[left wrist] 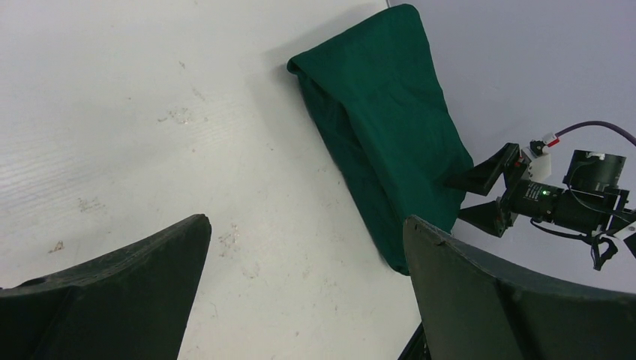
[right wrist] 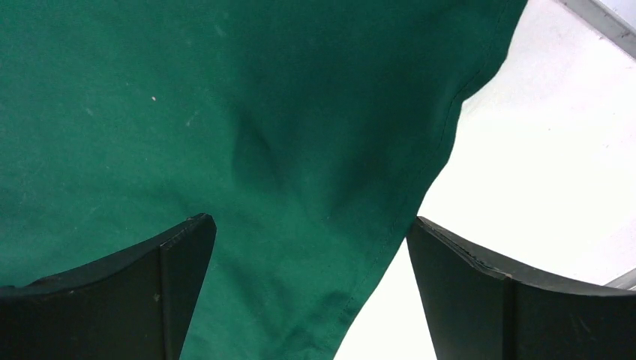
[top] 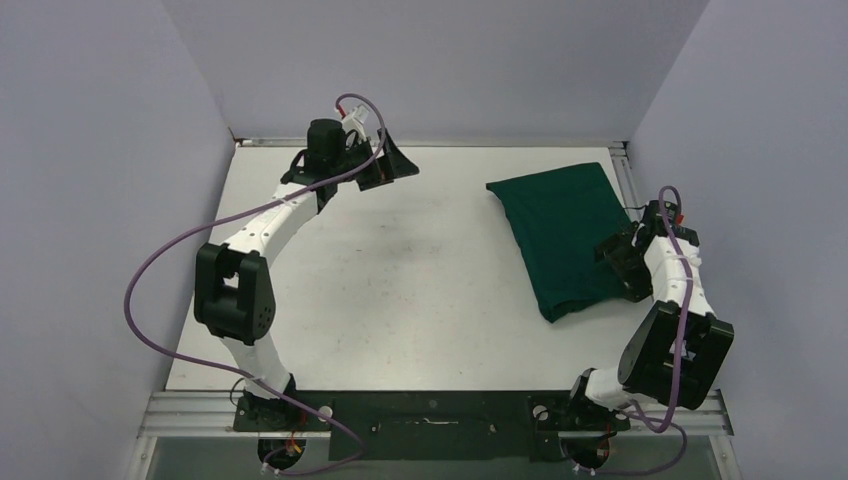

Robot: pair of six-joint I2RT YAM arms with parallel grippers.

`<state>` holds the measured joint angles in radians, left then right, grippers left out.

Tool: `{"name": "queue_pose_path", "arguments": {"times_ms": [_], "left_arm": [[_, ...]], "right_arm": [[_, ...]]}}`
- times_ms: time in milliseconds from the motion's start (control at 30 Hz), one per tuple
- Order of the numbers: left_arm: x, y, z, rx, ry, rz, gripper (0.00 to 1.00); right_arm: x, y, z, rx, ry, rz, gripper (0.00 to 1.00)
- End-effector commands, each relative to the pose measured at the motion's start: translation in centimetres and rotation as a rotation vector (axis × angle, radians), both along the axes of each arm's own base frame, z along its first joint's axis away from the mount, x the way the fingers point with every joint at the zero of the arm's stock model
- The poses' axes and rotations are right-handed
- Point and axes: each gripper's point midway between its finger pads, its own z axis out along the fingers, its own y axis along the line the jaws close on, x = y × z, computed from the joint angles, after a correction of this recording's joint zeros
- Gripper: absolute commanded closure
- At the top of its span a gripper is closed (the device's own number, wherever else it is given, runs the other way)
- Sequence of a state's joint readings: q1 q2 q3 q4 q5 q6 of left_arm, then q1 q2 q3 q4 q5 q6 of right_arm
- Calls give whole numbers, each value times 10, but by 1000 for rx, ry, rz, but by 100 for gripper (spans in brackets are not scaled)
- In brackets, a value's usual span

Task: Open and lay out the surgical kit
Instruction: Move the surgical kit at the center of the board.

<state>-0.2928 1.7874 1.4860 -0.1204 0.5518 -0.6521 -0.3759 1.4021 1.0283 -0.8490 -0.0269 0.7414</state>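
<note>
Step judged: first grasp of wrap, nothing opened yet. Folded dark green surgical kit (top: 565, 240) lies on right side of surface (top: 400, 280), toward far edge; contents hidden. Over its near-right edge, right tool (right wrist: 309, 220), jaws wide apart, empty. At far left, well apart, left tool (left wrist: 306, 219), jaws wide, empty. Next move calls for pinching loose cloth edge only, then peeling flap outward.
</note>
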Motion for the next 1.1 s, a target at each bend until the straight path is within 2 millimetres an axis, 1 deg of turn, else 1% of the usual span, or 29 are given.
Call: {"name": "queue_pose_path", "arguments": {"times_ms": [0, 33, 167, 367, 433, 533, 700, 733, 800, 867, 900, 1067], "left_arm": [[-10, 8, 24, 16, -68, -8, 1], [-10, 9, 23, 20, -70, -2, 1], [-9, 11, 22, 16, -78, 15, 1], [-6, 10, 26, 18, -87, 17, 1], [-5, 11, 26, 19, -87, 25, 1], [-3, 10, 25, 18, -85, 28, 1], [-1, 10, 23, 17, -77, 31, 1], [0, 9, 22, 18, -76, 30, 1], [1, 9, 20, 21, -73, 27, 1], [1, 8, 19, 30, -70, 16, 2], [1, 8, 17, 35, -69, 11, 2], [5, 13, -3, 99, -53, 14, 3]], "right_arm": [[12, -15, 2, -54, -55, 6, 2], [12, -17, -1, -56, -52, 8, 3], [15, -23, -14, -68, -64, 39, 17], [24, -16, -29, -30, -104, 123, 36], [27, -15, -30, -29, -117, 151, 46], [34, -14, -29, -40, -152, 206, 56], [47, -7, -30, -54, -205, 325, 65], [50, -3, -31, -43, -220, 342, 67], [61, 8, -29, -28, -271, 390, 68], [73, 20, -27, -36, -286, 460, 69], [79, 34, -26, -51, -285, 528, 69], [102, 80, -35, -74, -282, 758, 68]]}}
